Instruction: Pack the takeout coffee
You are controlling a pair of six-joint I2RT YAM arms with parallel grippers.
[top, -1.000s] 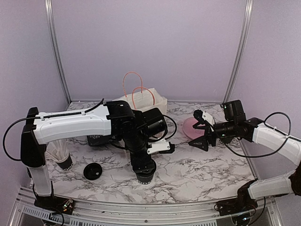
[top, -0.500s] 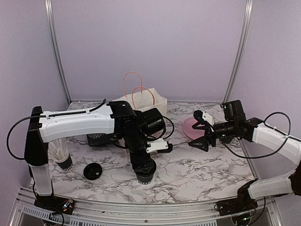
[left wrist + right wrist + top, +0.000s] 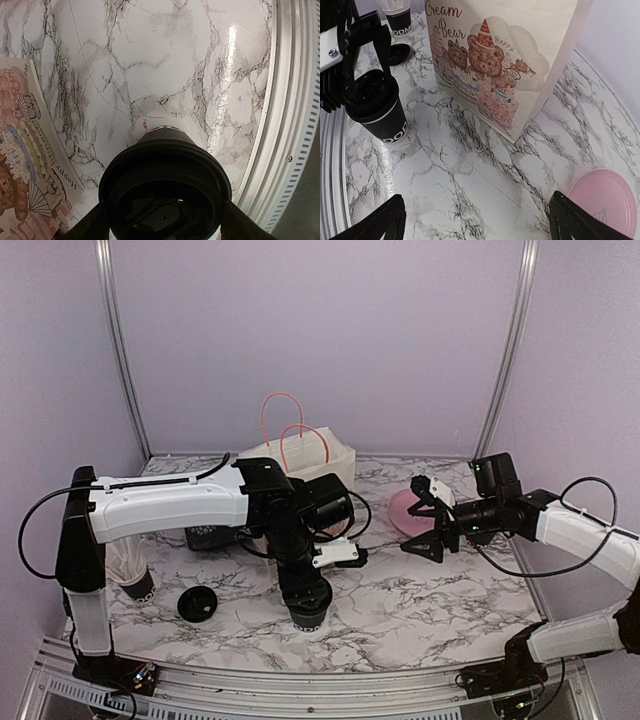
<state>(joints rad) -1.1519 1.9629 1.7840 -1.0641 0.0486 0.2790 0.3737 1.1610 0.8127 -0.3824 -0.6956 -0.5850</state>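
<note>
While upright, lidded cup (image 3: pixel 165 197) between left jaws.

lidded cup (image 3: pixel 382 117) front centre on bench (image 3: pixel 430 605); bag (image 3: pixel 305 458) behind it at back; plate (image 3: pixel 405 508) right of bag; loose lid (image 3: pixel 197 604) left of cup; straw cup (image 3: pixel 130 578) far left.

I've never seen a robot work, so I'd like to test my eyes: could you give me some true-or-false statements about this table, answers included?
1. The cup between the left fingers has its lid on. True.
2. The paper bag lies flat. False: it stands upright.
3. The right fingers hold a lid. False: they are open and empty.
4. A loose lid lies near the straw cup. True.
</note>
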